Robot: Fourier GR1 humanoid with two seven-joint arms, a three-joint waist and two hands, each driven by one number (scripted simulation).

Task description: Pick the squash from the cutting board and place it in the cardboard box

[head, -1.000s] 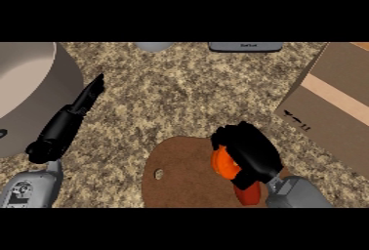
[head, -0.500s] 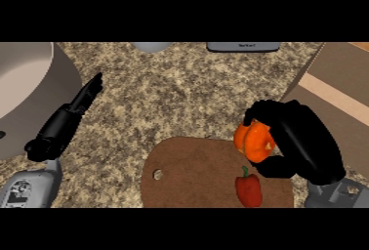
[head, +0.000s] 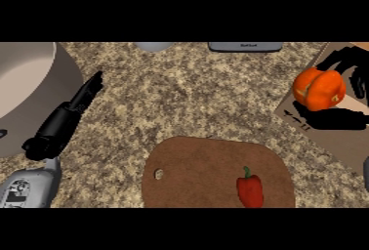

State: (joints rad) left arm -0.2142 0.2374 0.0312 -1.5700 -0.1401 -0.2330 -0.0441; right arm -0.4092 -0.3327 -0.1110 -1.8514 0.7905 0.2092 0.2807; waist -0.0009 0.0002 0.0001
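Observation:
The orange squash (head: 318,88) is held up at the right, over the cardboard box (head: 333,139). My right hand (head: 344,100) is curled round the squash, fingers above it and thumb below. The brown cutting board (head: 209,168) lies at the lower middle with only a red pepper (head: 250,189) on it. My left hand (head: 69,112) shows at the left, fingers straight and pointing up along the counter, holding nothing.
A large round pot takes up the upper left corner. A grey object (head: 245,46) and a pale round one (head: 153,46) sit at the counter's far edge. Speckled counter spreads between the board and the far edge.
My right hand has lifted the squash off the cutting board and carried it up and to the right, over the box. The left hand has not moved.

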